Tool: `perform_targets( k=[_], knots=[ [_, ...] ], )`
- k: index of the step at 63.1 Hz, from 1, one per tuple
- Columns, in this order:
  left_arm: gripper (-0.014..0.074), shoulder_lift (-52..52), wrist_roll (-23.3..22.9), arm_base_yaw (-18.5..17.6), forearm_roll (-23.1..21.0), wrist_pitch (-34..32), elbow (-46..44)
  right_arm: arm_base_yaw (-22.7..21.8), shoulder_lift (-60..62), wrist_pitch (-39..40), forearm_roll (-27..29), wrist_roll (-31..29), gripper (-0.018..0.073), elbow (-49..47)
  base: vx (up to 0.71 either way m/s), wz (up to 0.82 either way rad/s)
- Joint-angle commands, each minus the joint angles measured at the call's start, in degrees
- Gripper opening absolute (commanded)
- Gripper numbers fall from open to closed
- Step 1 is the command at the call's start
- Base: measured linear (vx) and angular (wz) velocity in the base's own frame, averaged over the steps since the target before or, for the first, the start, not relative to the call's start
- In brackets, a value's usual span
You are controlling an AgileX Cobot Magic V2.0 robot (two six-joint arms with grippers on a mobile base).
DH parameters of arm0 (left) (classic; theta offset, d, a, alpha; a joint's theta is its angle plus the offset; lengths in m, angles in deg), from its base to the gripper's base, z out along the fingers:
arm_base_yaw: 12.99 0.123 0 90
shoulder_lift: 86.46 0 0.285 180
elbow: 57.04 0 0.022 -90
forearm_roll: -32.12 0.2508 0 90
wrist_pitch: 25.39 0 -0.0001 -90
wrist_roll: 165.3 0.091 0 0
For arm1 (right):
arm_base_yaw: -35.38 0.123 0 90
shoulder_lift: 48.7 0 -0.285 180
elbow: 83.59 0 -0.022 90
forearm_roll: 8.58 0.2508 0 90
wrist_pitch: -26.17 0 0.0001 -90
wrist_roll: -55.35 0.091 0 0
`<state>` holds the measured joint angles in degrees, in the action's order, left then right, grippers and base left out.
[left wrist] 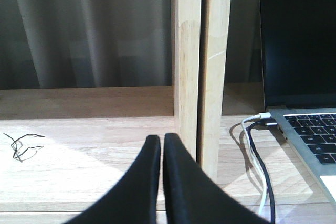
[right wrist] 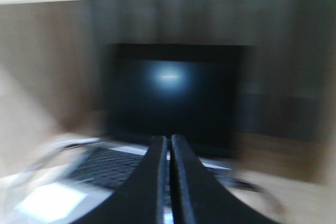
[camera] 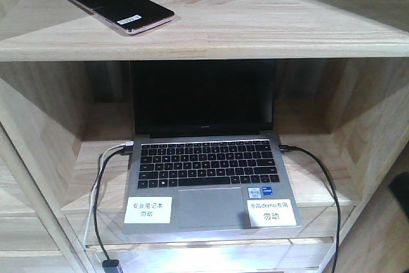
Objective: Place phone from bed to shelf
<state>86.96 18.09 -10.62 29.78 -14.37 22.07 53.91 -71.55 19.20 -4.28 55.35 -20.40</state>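
- Left gripper [left wrist: 162, 141]: seen from its wrist camera, its two black fingers are pressed nearly together with nothing between them, over a pale wooden board.
- Right gripper [right wrist: 168, 141]: its wrist view is blurred, but the black fingers sit closed on nothing, pointing at the laptop [right wrist: 173, 103].
- Front view, nearest: a black plug [camera: 110, 265] at the lower edge, with a black cable [camera: 97, 209] running up to the laptop's left side beside a white cable [camera: 110, 153].
- A grey laptop [camera: 208, 177] with black keys stands open in the lower compartment, screen dark; two white labels [camera: 148, 209] lie on its palm rest.
- Another black cable [camera: 326, 180] leaves the laptop's right side and curves down.
- Left wrist view: a wooden upright [left wrist: 202, 72] divides the compartments, and a thin dark wire tangle [left wrist: 21, 145] lies on the board at left.
- Farthest and highest: the phone [camera: 118, 7], black with a rose-gold edge and small white sticker, lies flat and angled on the left of the shelf [camera: 255, 23], above the laptop. No gripper touches it.
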Motion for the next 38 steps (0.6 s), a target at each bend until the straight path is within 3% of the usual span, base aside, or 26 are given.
perform_targets(
  k=[1,24,38],
  knots=[
    [0.0001,0.41,0.00,0.04,-0.54,-4.26,0.37,-4.72,-0.55,2.72,-0.82,-0.67,-0.0005,-0.97,0.00,0.00],
    [0.0001,0.41,0.00,0.04,-0.54,-4.26,0.37,-19.05,7.78,3.36,-0.82,-0.67,-0.0005,8.38,0.00,0.00],
    [0.0001,0.41,0.00,0.04,-0.54,-4.26,0.37,-20.37,14.60,5.41,-2.21,-0.44,-0.0005,15.87,0.00,0.00]
  ],
)
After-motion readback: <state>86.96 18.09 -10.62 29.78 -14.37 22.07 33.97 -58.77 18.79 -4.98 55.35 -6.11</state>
